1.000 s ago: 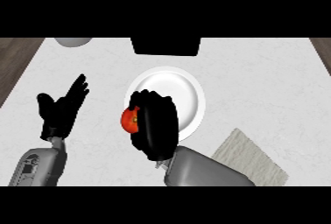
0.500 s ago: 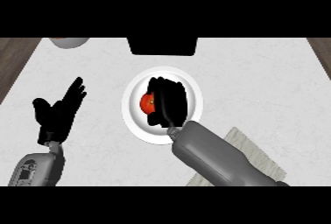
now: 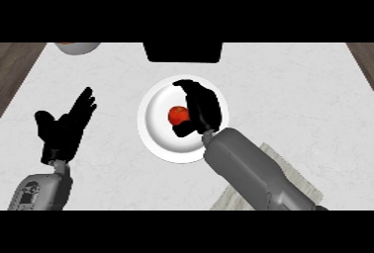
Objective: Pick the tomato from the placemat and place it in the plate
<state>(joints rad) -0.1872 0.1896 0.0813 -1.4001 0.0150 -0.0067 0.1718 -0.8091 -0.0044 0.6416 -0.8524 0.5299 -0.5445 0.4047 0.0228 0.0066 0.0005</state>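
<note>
On the bench: white plate [image 3: 162,143], grey placemat [image 3: 292,170] at lower right.
Tomato [image 3: 177,115]: on the plate.
Right hand [image 3: 201,106]: over the plate, beside the tomato, fingers apart.
Left hand [image 3: 66,128]: fingers straight, resting at left.

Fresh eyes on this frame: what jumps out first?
The red tomato at the middle of the white plate, mid-counter, with the right hand over the plate just beside it, fingers still curved. Next, the left hand resting open at the view's left, fingers up. The placemat peeks out under the right forearm, lower right.
</note>
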